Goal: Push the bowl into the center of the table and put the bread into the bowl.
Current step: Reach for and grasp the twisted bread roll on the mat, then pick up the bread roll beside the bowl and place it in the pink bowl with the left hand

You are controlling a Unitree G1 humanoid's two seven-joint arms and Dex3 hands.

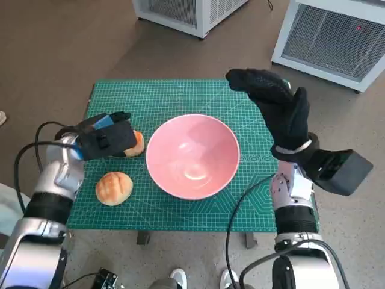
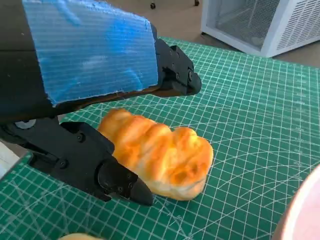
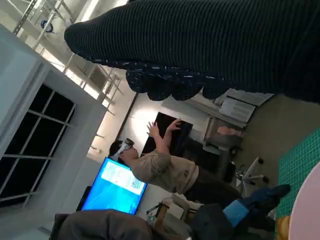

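Note:
A pink bowl (image 1: 192,155) stands empty near the middle of the green cutting mat (image 1: 180,96); its rim also shows in the left wrist view (image 2: 302,212). A long ridged bread (image 1: 136,144) lies on the mat left of the bowl. My left hand (image 1: 105,139) hovers over the bread, whose golden crust (image 2: 160,155) sits between the black fingers (image 2: 175,75) and a lower black finger (image 2: 107,172), with a gap above it. A round bun (image 1: 114,188) lies nearer the front edge. My right hand (image 1: 274,102) is raised beside the bowl's right side, fingers spread, holding nothing.
White mesh-fronted cabinets (image 1: 328,33) stand on the floor beyond the table. A person wearing a headset (image 3: 150,162) stands by a blue screen (image 3: 115,185) in the right wrist view. The mat's right part (image 1: 258,162) lies under my right forearm.

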